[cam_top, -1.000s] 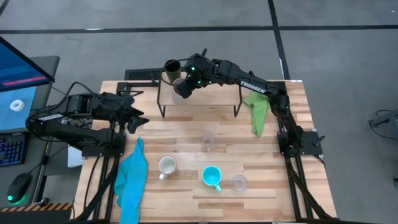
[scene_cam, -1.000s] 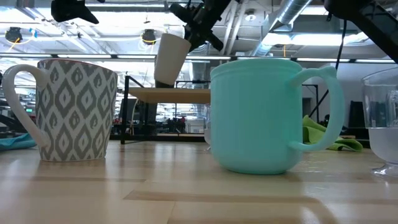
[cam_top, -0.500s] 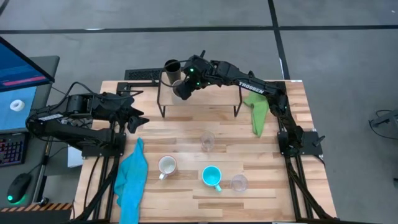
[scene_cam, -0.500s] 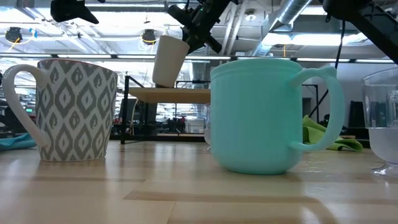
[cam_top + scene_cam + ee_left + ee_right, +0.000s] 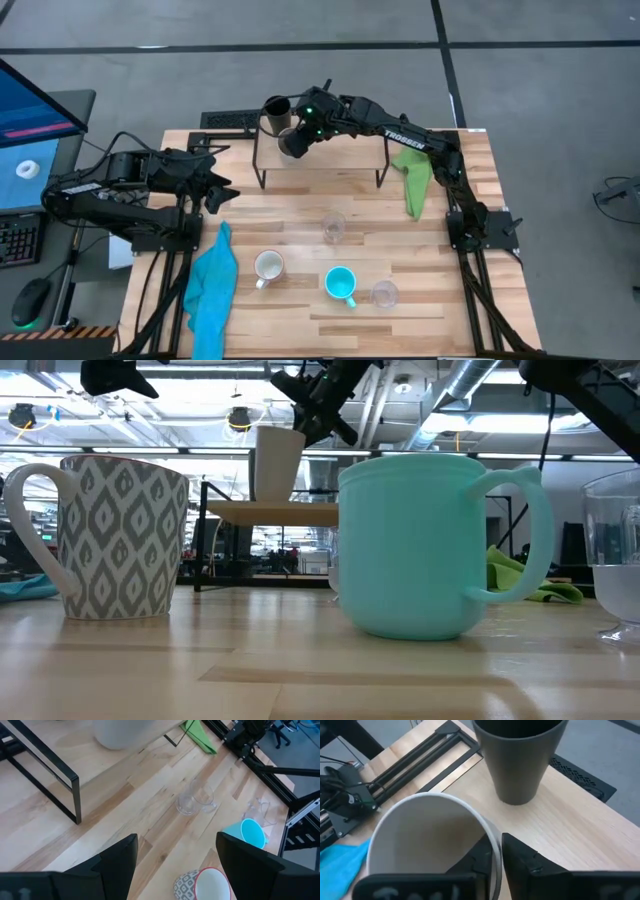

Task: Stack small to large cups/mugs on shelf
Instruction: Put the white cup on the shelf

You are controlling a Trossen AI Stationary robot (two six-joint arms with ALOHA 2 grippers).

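Note:
The beige-grey cup (image 5: 289, 143) (image 5: 278, 462) stands upright at the left end of the light-wood shelf (image 5: 335, 152) (image 5: 300, 512), right beside the black tumbler (image 5: 275, 108) (image 5: 520, 755). My right gripper (image 5: 299, 133) (image 5: 495, 852) has begun to open at the cup. My left gripper (image 5: 216, 186) (image 5: 175, 865) hangs open over the table's left side. On the tabletop stand the white patterned mug (image 5: 268, 266), the cyan mug (image 5: 340, 283) and two clear glasses (image 5: 333, 226) (image 5: 384, 294). My right gripper is around the beige-grey cup's rim (image 5: 492, 837), one finger (image 5: 475, 857) inside and one finger (image 5: 522, 857) outside the wall. The fingers come slanting down from above, from the table's right. The cup is upright; whether its base rests on the shelf board, I cannot tell.
A green cloth (image 5: 413, 178) lies by the shelf's right legs and a blue cloth (image 5: 212, 285) at the table's left edge. In the low view the cyan mug (image 5: 420, 545) and the white mug (image 5: 120, 535) stand close in front.
My right gripper has tipped the beige-grey cup from a tilt to upright and lowered it a little toward the shelf board, beside the black tumbler. It has opened a little at the rim.

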